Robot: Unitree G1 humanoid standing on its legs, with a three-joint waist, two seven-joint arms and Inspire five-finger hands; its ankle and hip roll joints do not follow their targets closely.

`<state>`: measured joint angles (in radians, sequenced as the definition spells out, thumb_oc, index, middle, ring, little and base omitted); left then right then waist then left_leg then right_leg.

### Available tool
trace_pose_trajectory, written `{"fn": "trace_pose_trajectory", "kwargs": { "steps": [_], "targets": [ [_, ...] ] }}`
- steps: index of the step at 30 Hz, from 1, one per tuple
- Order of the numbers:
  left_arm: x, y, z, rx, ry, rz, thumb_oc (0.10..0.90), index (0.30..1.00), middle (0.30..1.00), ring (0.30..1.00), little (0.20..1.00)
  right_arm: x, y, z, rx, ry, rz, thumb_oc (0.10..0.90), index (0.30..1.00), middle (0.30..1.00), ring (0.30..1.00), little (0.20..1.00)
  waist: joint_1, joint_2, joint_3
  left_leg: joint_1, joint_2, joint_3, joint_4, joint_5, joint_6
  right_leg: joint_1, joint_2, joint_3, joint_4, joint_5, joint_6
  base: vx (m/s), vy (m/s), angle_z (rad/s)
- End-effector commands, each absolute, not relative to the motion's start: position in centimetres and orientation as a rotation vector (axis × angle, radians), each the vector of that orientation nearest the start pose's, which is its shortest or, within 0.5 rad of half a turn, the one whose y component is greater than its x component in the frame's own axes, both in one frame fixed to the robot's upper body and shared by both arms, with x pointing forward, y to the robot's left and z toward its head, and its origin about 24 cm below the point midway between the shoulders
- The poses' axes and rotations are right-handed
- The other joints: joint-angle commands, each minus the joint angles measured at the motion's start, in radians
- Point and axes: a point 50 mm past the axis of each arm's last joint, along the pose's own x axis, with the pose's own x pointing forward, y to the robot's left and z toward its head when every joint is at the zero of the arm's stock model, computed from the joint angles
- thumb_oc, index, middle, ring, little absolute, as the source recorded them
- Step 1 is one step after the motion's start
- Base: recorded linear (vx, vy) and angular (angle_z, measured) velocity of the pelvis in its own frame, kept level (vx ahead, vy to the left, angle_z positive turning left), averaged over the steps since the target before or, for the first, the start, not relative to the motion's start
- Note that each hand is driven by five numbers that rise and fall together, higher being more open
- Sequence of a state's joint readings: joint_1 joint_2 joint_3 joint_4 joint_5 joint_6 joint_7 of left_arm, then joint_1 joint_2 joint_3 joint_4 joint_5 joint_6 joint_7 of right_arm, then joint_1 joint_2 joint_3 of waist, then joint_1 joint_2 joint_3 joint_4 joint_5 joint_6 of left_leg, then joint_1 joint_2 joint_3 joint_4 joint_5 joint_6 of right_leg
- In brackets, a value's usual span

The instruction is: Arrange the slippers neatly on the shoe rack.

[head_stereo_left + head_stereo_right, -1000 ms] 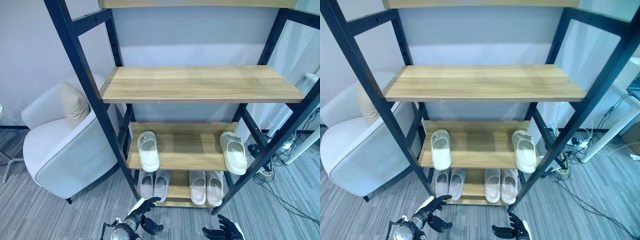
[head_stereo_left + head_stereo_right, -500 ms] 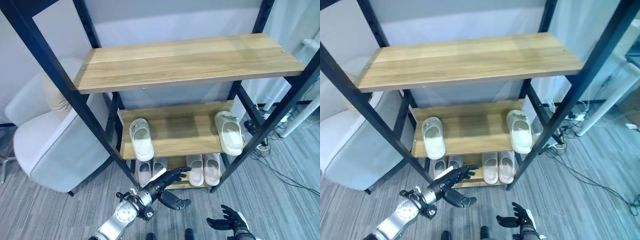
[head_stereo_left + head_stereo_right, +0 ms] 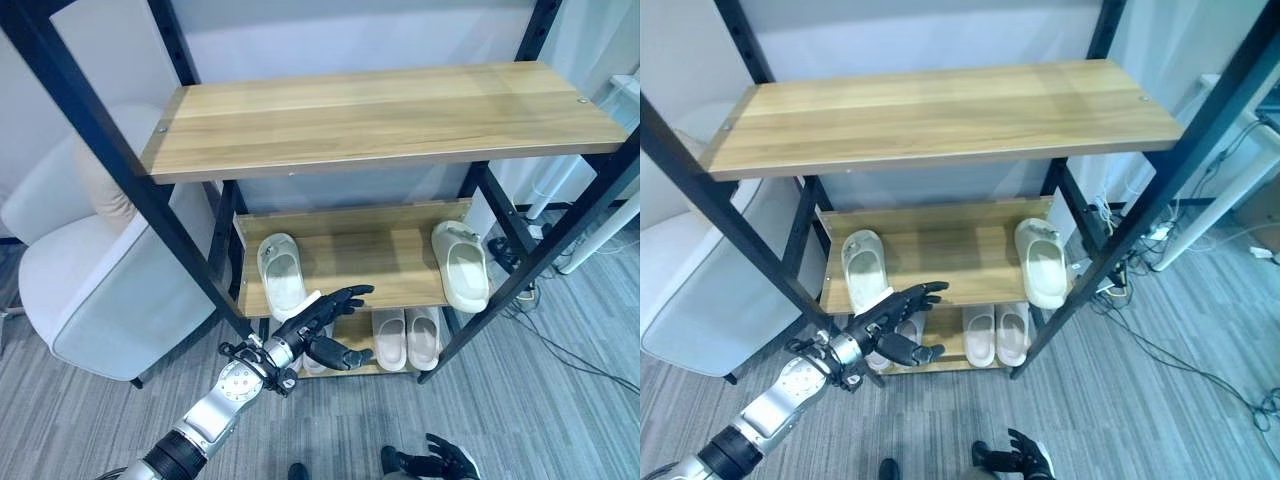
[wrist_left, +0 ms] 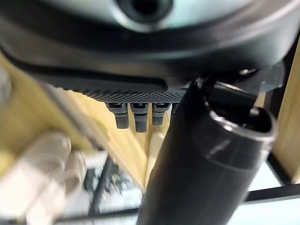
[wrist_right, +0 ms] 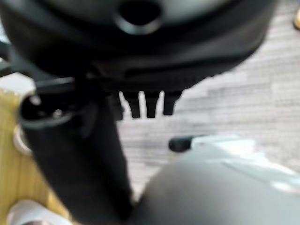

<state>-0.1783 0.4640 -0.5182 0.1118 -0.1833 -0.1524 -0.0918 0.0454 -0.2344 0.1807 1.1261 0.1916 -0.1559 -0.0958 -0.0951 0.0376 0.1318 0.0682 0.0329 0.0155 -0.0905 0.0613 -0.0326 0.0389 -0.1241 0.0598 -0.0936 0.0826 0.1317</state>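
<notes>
Left hand hides a bottom-shelf slipper, apparently.

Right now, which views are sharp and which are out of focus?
Both eye views are sharp: the shoe rack and slippers read clearly. The left wrist view is blurred past the left robot hand, with one slipper a pale smear. The right wrist view is soft too, around the right robot hand.

Bare middle shelf between two slippers; black posts flanking.
</notes>
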Motion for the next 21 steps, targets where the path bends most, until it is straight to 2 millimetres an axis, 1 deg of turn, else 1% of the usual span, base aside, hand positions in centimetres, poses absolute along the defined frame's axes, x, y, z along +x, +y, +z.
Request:
{"fn": "trace_pose_trajectory", "kwargs": {
  "steps": [1, 2, 4, 5, 6, 7, 9, 10, 11, 12, 13, 14, 15, 16, 17, 18, 19, 20, 21],
  "targets": [
    [27.8, 10.7, 11.0, 0.273, -0.447, -0.461, 0.800, 0.900, 0.900, 0.900, 0.900, 10.1, -22.9, -15.1, -0.250, 0.983, -0.117, 0.800, 0.900, 0.900, 0.900, 0.900, 0.007, -0.027, -0.092, -0.014, -0.064, 0.005, 0.037, -0.140, 0.042, -0.031, 0.002, 0.019, 0.054, -0.103, 0.018, 0.07, -0.135, 0.06],
    [27.8, 10.7, 11.0, 0.273, -0.447, -0.461, 0.800, 0.900, 0.900, 0.900, 0.900, 10.1, -22.9, -15.1, -0.250, 0.984, -0.117, 0.800, 0.900, 0.900, 0.900, 0.900, 0.007, -0.027, -0.091, -0.012, -0.064, 0.004, 0.035, -0.139, 0.042, -0.030, 0.002, 0.018, 0.052, -0.103, 0.018, 0.08, -0.170, 0.03],
    [28.5, 11.0, 12.2, 0.389, -0.528, -0.386, 0.800, 0.900, 0.900, 0.900, 0.900, 9.3, -23.2, -15.2, -0.251, 1.003, -0.132, 0.800, 0.900, 0.900, 0.900, 0.900, 0.001, -0.027, -0.103, -0.005, -0.053, -0.010, 0.004, -0.118, 0.028, -0.010, 0.017, -0.001, 0.033, -0.112, 0.005, 0.04, -0.130, 0.00],
    [28.5, 11.0, 12.2, 0.390, -0.528, -0.386, 0.800, 0.900, 0.900, 0.900, 0.900, 9.3, -23.2, -15.2, -0.251, 1.003, -0.132, 0.800, 0.900, 0.900, 0.900, 0.900, 0.000, -0.027, -0.102, -0.005, -0.053, -0.011, 0.004, -0.118, 0.028, -0.009, 0.017, -0.002, 0.033, -0.112, 0.005, 0.01, -0.105, 0.14],
    [29.0, 11.1, 13.1, 0.469, -0.584, -0.340, 0.800, 0.900, 0.900, 0.900, 0.900, 8.8, -23.4, -15.3, -0.246, 1.011, -0.148, 0.800, 0.900, 0.900, 0.900, 0.900, -0.007, -0.027, -0.105, -0.011, -0.046, -0.019, 0.003, -0.113, 0.020, -0.003, 0.025, -0.014, 0.025, -0.117, -0.001, 0.01, -0.092, 0.28],
    [29.3, 11.2, 13.5, 0.510, -0.611, -0.318, 0.800, 0.900, 0.900, 0.900, 0.900, 8.4, -23.5, -15.3, -0.248, 1.021, -0.153, 0.800, 0.900, 0.900, 0.900, 0.900, -0.011, -0.027, -0.107, -0.014, -0.043, -0.024, 0.003, -0.111, 0.017, 0.000, 0.029, -0.020, 0.021, -0.118, -0.003, 0.02, -0.119, 0.32],
    [29.5, 11.6, 13.9, 0.586, -0.642, -0.283, 0.800, 0.900, 0.900, 0.900, 0.900, 8.0, -23.7, -15.4, -0.255, 1.031, -0.161, 0.800, 0.900, 0.900, 0.900, 0.900, -0.016, -0.026, -0.108, -0.017, -0.038, -0.027, 0.003, -0.107, 0.011, 0.003, 0.034, -0.031, 0.018, -0.120, -0.006, 0.02, -0.062, 0.17],
    [29.5, 11.6, 13.9, 0.586, -0.642, -0.282, 0.800, 0.900, 0.900, 0.900, 0.900, 8.0, -23.7, -15.4, -0.255, 1.031, -0.161, 0.800, 0.900, 0.900, 0.900, 0.900, -0.017, -0.026, -0.108, -0.018, -0.038, -0.028, 0.003, -0.107, 0.011, 0.003, 0.034, -0.032, 0.018, -0.120, -0.006, 0.01, -0.062, 0.15],
    [29.9, 12.2, 14.4, 0.681, -0.676, -0.245, 0.800, 0.900, 0.900, 0.900, 0.900, 7.5, -23.9, -15.5, -0.260, 1.043, -0.170, 0.800, 0.900, 0.900, 0.900, 0.900, -0.022, -0.025, -0.108, -0.024, -0.034, -0.027, 0.003, -0.105, 0.005, 0.003, 0.040, -0.041, 0.013, -0.122, -0.007, 0.01, -0.042, 0.13],
    [29.9, 12.2, 14.3, 0.681, -0.676, -0.245, 0.800, 0.900, 0.900, 0.900, 0.900, 7.5, -23.9, -15.5, -0.260, 1.043, -0.170, 0.800, 0.900, 0.900, 0.900, 0.900, -0.023, -0.025, -0.108, -0.024, -0.034, -0.027, 0.003, -0.105, 0.005, 0.003, 0.040, -0.042, 0.013, -0.122, -0.007, 0.01, -0.076, 0.10],
    [30.5, 12.5, 14.5, 0.784, -0.699, -0.201, 0.800, 0.900, 0.900, 0.900, 0.900, 7.2, -24.0, -15.5, -0.257, 1.044, -0.180, 0.800, 0.900, 0.900, 0.900, 0.900, -0.030, -0.024, -0.108, -0.032, -0.031, -0.026, 0.003, -0.103, 0.000, 0.001, 0.043, -0.047, 0.011, -0.124, -0.008, 0.01, -0.035, 0.04],
    [30.5, 12.5, 14.5, 0.784, -0.700, -0.201, 0.800, 0.900, 0.900, 0.900, 0.900, 7.2, -24.0, -15.5, -0.257, 1.044, -0.180, 0.800, 0.900, 0.900, 0.900, 0.900, -0.030, -0.024, -0.108, -0.033, -0.031, -0.027, 0.003, -0.102, 0.000, 0.001, 0.043, -0.047, 0.011, -0.124, -0.008, 0.01, -0.062, 0.08],
    [31.5, 13.0, 13.8, 0.816, -0.646, -0.170, 0.800, 0.900, 0.900, 0.900, 0.900, 6.9, -24.1, -15.5, -0.262, 1.051, -0.182, 0.800, 0.900, 0.900, 0.900, 0.900, -0.038, -0.020, -0.110, -0.037, -0.029, -0.024, 0.003, -0.099, -0.004, 0.002, 0.045, -0.051, 0.009, -0.125, -0.010, 0.01, -0.028, 0.09],
    [31.5, 12.9, 13.8, 0.816, -0.647, -0.170, 0.800, 0.900, 0.900, 0.900, 0.900, 6.9, -24.1, -15.5, -0.261, 1.051, -0.183, 0.800, 0.900, 0.900, 0.900, 0.900, -0.038, -0.020, -0.110, -0.037, -0.029, -0.025, 0.003, -0.098, -0.004, 0.002, 0.045, -0.052, 0.009, -0.125, -0.010, 0.02, -0.066, 0.09],
    [32.5, 13.5, 13.3, 0.875, -0.609, -0.123, 0.800, 0.900, 0.900, 0.900, 0.900, 7.0, -24.2, -15.4, -0.269, 1.045, -0.186, 0.800, 0.900, 0.900, 0.900, 0.900, -0.046, -0.015, -0.109, -0.042, -0.026, -0.022, 0.003, -0.095, -0.009, -0.001, 0.046, -0.055, 0.007, -0.126, -0.011, 0.01, -0.039, 0.04],
    [32.5, 13.5, 13.3, 0.875, -0.609, -0.123, 0.800, 0.900, 0.900, 0.900, 0.900, 7.0, -24.2, -15.4, -0.269, 1.045, -0.186, 0.800, 0.900, 0.900, 0.900, 0.900, -0.046, -0.015, -0.109, -0.043, -0.026, -0.023, 0.003, -0.095, -0.009, -0.001, 0.046, -0.055, 0.007, -0.126, -0.011, 0.05, -0.053, 0.01],
    [33.3, 13.7, 13.6, 0.949, -0.612, -0.081, 0.800, 0.900, 0.900, 0.900, 0.900, 7.2, -24.8, -15.3, -0.274, 1.040, -0.218, 0.800, 0.900, 0.900, 0.900, 0.900, -0.054, -0.007, -0.107, -0.044, -0.026, -0.022, 0.003, -0.104, -0.011, -0.002, 0.046, -0.059, 0.006, -0.134, -0.009, 0.03, -0.020, -0.02],
    [33.6, 13.8, 13.8, 0.990, -0.626, -0.061, 0.800, 0.900, 0.900, 0.900, 0.900, 7.2, -25.0, -15.2, -0.270, 1.036, -0.239, 0.800, 0.900, 0.900, 0.900, 0.900, -0.059, -0.003, -0.106, -0.047, -0.026, -0.022, 0.003, -0.103, -0.010, -0.006, 0.046, -0.059, 0.006, -0.133, -0.007, 0.00, 0.000, 0.00],
    [33.6, 13.7, 13.9, 0.991, -0.629, -0.060, 0.800, 0.900, 0.900, 0.900, 0.900, 7.3, -25.0, -15.2, -0.269, 1.035, -0.240, 0.800, 0.900, 0.900, 0.900, 0.900, -0.059, -0.003, -0.104, -0.053, -0.027, -0.022, 0.003, -0.093, -0.010, -0.012, 0.046, -0.059, 0.006, -0.123, -0.007, 0.02, -0.001, 0.06]
  ]
}}
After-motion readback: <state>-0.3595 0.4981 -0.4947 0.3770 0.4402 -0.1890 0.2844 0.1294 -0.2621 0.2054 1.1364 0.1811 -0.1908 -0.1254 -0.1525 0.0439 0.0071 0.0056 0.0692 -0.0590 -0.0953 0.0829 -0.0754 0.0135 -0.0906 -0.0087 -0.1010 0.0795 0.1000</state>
